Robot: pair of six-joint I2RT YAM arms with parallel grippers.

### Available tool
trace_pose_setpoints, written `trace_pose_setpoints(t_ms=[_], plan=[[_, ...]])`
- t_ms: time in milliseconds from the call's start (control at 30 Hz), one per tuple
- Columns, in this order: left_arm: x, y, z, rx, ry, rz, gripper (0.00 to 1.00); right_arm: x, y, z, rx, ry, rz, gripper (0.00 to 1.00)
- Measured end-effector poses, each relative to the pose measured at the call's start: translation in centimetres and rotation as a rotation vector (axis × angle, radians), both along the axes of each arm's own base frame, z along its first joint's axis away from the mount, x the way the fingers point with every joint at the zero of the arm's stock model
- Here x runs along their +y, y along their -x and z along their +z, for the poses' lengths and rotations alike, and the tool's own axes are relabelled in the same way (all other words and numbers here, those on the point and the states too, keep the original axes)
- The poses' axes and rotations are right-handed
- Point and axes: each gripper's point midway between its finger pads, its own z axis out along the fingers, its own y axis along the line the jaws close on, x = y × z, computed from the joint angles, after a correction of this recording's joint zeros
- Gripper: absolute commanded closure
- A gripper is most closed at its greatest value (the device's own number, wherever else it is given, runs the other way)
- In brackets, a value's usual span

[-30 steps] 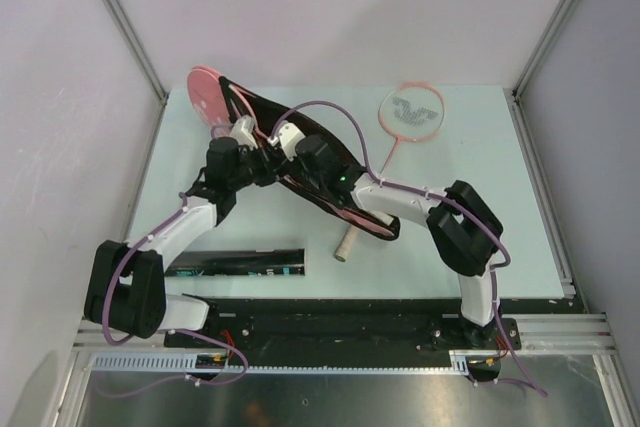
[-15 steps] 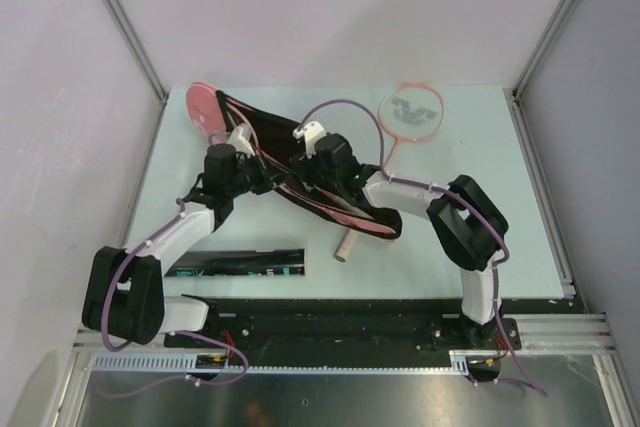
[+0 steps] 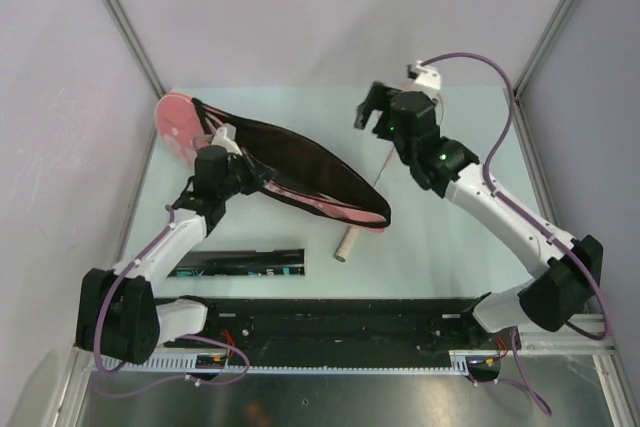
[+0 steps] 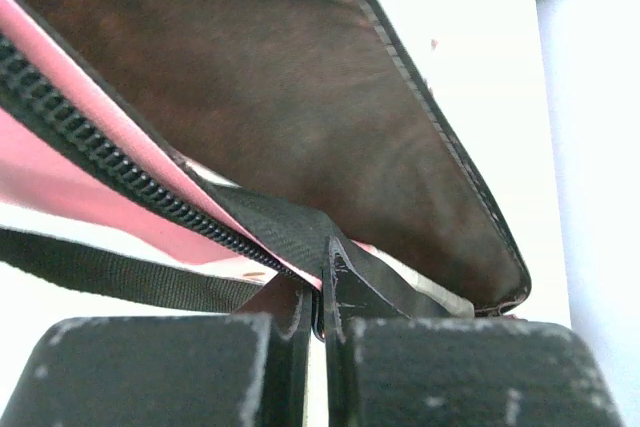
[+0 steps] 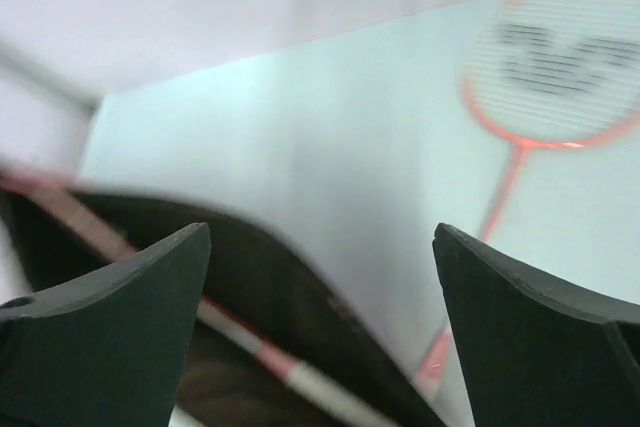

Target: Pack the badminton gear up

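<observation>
The pink bag (image 3: pixel 178 125) lies open across the table's left, its black lining (image 3: pixel 300 162) facing up. My left gripper (image 3: pixel 250 175) is shut on the bag's black edge (image 4: pixel 300 232) beside the zipper (image 4: pixel 100 137). One racket is inside the bag, its shaft (image 5: pixel 285 372) on the lining. The second pink-rimmed racket (image 5: pixel 555 62) lies on the table at the back right. Its shaft, pale handle and part of its rim show from above, below my raised right gripper (image 3: pixel 368 112). The right gripper (image 5: pixel 320 232) is open and holds nothing.
A long black tube (image 3: pixel 240 263) lies near the front edge on the left. The bag's black strap (image 4: pixel 120 272) trails under the left gripper. Pale walls and metal posts (image 3: pixel 120 17) enclose the table on three sides.
The right gripper has opened, let go of the bag and swung up and back to the right, over the second racket. The left arm has pulled the bag leftward.
</observation>
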Motion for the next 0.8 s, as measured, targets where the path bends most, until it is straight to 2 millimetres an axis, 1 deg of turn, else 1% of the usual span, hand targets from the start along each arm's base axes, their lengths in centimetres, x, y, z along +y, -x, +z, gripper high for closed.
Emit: trace_pose_setpoints(t_ms=[33, 67, 100, 133, 200, 233, 300, 333, 400, 467, 500, 533, 633, 700, 800], plan=[[0.4, 0.0, 0.3, -0.004, -0.004, 0.017, 1.0, -2.1, -1.1, -0.5, 0.023, -0.033, -0.093, 0.0], [0.9, 0.1, 0.6, -0.01, -0.008, 0.033, 1.0, -3.8, -2.2, -1.5, 0.05, -0.051, -0.174, 0.0], [1.3, 0.0, 0.9, -0.017, -0.011, 0.048, 1.0, -4.7, -3.0, -2.6, 0.08, -0.056, -0.216, 0.0], [1.5, 0.0, 1.1, -0.022, -0.012, 0.057, 1.0, -5.4, -3.8, -4.6, 0.129, -0.066, -0.263, 0.0], [2.1, 0.0, 1.3, -0.029, -0.022, 0.074, 1.0, -6.1, -4.9, -9.2, 0.251, -0.074, -0.328, 0.0], [2.3, 0.0, 1.3, -0.031, -0.027, 0.079, 1.0, -6.4, -4.9, -11.7, 0.319, -0.063, -0.357, 0.0], [2.5, 0.0, 1.1, -0.029, -0.035, 0.08, 1.0, -6.8, -4.8, -16.0, 0.433, -0.035, -0.394, 0.0], [2.5, 0.0, 1.1, -0.025, -0.037, 0.081, 1.0, -6.9, -4.6, -17.8, 0.484, -0.023, -0.409, 0.0], [2.6, 0.0, 1.0, -0.023, -0.041, 0.08, 1.0, -7.1, -4.0, -20.8, 0.58, 0.005, -0.443, 0.06], [2.7, 0.1, 0.9, -0.02, -0.043, 0.081, 1.0, -7.1, -3.6, -22.9, 0.64, 0.032, -0.465, 0.11], [2.8, 0.1, 0.8, -0.019, -0.045, 0.082, 1.0, -7.0, -3.5, -23.5, 0.658, 0.04, -0.47, 0.13], [2.9, 0.1, 0.8, -0.017, -0.045, 0.086, 1.0, -6.9, -3.5, -24.3, 0.684, 0.045, -0.478, 0.21], [3.5, 0.0, 1.0, -0.022, -0.046, 0.1, 1.0, -6.5, -3.3, -25.6, 0.722, 0.042, -0.486, 0.33], [3.9, -0.1, 1.3, -0.033, -0.05, 0.108, 1.0, -6.1, -3.3, -26.3, 0.743, 0.034, -0.485, 0.37], [4.3, -0.1, 1.8, -0.052, -0.054, 0.115, 1.0, -5.5, -3.9, -27.1, 0.765, 0.02, -0.49, 0.38]])
